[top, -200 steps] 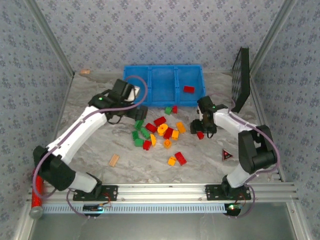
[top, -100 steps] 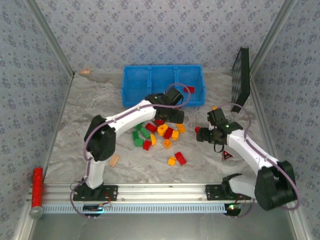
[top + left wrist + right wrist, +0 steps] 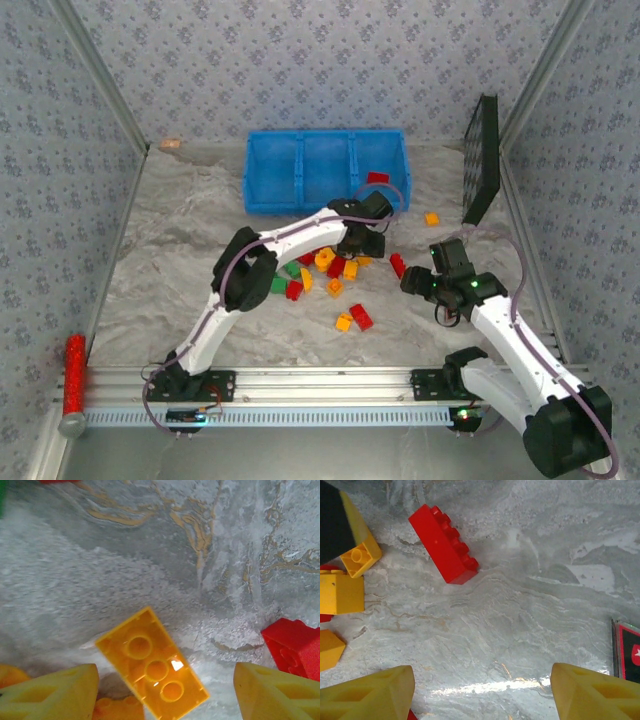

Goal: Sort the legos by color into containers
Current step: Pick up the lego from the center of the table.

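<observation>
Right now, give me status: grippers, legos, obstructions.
Left gripper open over yellow brick. Right gripper open, red brick ahead. One red lego in bin, right compartment; pile unsorted, left arm across it.

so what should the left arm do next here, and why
Probably lower the left gripper a touch and close on the yellow brick: it lies flat on the table between the open jaws, not yet gripped.
</observation>
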Tool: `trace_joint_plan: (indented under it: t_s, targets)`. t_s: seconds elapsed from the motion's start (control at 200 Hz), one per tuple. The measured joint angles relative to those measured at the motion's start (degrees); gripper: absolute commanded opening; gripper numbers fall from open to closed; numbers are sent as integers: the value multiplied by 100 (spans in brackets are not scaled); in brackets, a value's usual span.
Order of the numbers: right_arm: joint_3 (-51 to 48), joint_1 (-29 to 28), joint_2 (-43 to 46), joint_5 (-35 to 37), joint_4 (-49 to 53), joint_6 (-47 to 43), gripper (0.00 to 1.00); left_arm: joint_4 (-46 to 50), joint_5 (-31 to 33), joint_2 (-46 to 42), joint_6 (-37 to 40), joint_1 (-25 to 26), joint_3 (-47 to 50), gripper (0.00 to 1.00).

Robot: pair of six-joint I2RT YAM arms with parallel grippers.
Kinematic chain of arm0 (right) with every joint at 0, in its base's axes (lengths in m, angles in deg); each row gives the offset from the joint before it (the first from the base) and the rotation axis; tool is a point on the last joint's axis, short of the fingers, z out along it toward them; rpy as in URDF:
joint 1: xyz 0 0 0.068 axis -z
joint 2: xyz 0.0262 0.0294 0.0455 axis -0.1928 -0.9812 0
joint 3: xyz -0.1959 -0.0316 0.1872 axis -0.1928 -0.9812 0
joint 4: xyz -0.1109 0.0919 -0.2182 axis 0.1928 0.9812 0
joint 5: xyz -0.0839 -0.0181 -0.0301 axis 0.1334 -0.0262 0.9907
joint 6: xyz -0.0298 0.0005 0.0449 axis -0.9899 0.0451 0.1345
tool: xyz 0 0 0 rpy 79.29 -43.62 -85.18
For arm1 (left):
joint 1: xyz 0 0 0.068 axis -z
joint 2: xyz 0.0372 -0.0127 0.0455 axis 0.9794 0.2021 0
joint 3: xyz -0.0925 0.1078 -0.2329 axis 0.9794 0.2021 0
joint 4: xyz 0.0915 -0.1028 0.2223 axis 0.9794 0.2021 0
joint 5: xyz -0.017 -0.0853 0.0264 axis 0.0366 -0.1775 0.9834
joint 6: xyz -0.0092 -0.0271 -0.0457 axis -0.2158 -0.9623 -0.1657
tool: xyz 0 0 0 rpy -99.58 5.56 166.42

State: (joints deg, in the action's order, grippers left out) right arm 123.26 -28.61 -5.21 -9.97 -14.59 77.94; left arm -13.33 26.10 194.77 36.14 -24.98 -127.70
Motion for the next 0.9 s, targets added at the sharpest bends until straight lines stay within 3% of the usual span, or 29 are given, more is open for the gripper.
trace_joint_plan:
  t_s: [0.22, 0.515, 0.899]
  targets:
    - [-13, 17, 13, -90, 28, 31, 74, 181, 26, 474, -175, 28, -378, 57]
    - [-13, 37, 35, -131, 31, 28, 74, 332, 63, 485, -219, 11, -413, 32]
    - [179, 55, 39, -238, 144, 39, 74, 638, 457, 129, 463, -197, -433, 27]
